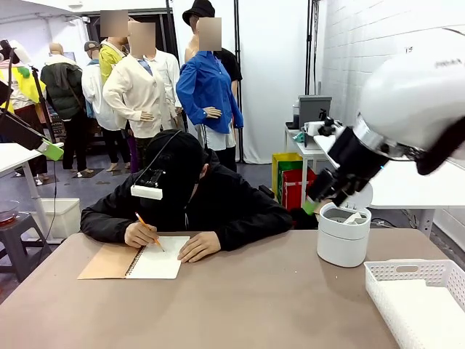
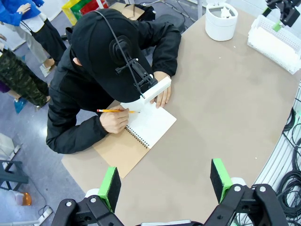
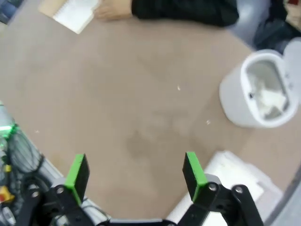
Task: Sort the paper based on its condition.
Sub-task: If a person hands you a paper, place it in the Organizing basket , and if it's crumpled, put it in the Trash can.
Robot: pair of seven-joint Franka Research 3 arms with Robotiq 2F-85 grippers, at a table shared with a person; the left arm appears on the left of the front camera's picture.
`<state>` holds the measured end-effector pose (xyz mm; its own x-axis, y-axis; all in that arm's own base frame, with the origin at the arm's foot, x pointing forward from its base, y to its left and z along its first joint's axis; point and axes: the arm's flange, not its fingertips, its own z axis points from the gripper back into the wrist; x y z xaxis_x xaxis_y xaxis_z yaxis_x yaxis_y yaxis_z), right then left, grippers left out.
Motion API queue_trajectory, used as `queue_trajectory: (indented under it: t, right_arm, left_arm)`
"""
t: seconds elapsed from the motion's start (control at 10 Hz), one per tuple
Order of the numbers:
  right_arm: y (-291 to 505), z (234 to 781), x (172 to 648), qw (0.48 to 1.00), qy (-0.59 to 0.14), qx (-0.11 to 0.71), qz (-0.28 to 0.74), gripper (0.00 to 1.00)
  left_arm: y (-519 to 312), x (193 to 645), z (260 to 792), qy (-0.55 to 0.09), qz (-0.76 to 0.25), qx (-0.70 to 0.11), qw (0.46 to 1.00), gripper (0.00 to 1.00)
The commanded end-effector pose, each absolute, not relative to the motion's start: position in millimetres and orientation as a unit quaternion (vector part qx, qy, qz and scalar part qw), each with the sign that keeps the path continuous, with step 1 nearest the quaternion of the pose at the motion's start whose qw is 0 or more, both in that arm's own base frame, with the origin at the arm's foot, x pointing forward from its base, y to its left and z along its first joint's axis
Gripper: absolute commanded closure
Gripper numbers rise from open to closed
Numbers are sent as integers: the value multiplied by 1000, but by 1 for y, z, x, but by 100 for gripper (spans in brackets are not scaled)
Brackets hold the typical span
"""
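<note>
Right wrist view has the right fingers [image 3: 194, 172] spread wide and empty over the table [image 3: 117, 94]; left fingers [image 2: 220, 176] likewise.

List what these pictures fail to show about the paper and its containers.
- Right wrist view, motion blur: the white lumps in the round white bin can't be confirmed as crumpled paper.
- Front view: the white basket is cut off by the right and bottom edges, so whether sheets lie in it can't be told.
- Front view: writing on the notebook is too small to read.
</note>
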<state>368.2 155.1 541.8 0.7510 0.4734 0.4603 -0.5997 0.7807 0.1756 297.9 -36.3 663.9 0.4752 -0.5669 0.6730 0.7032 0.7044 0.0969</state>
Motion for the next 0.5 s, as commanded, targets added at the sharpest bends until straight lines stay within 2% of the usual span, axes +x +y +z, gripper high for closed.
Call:
queue_trajectory:
  t: [0.0,0.4]
  right_arm:
    - [165,558,400,899,-223,195,323,0]
    - [210,604,407,871,-270,182,368,0]
  left_arm:
    - [-35,298,663,-354,-370,-97,853,0]
    - [-35,298,663,-354,-370,-97,853,0]
